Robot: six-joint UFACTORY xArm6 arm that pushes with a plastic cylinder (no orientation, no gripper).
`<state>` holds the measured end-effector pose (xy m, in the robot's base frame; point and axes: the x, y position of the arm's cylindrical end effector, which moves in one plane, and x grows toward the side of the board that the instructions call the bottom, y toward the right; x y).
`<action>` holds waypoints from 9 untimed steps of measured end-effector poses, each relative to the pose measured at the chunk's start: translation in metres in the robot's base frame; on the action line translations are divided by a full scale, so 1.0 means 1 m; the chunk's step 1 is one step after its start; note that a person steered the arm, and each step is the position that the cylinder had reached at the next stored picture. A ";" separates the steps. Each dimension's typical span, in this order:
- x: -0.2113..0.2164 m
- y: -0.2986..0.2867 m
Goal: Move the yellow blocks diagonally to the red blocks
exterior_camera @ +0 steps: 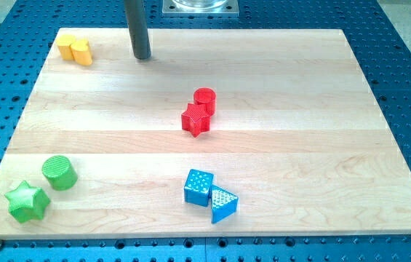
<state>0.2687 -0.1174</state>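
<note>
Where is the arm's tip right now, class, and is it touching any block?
My tip: near the view's top, right of the two yellow blocks, touching nothing.
It has no jaws, so it holds nothing.

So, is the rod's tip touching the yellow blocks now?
No, my tip stands apart from the two yellow blocks, to their right in the view, with bare wood showing between them.

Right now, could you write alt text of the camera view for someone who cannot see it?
A dark rod's tip rests near the wooden board's top left, just right of two touching yellow blocks. A red cylinder and red star sit mid-board, green cylinder and green star bottom left, two blue blocks bottom centre.
</note>
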 end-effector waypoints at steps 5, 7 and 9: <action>-0.077 -0.080; -0.076 -0.187; -0.061 -0.188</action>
<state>0.2075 -0.3051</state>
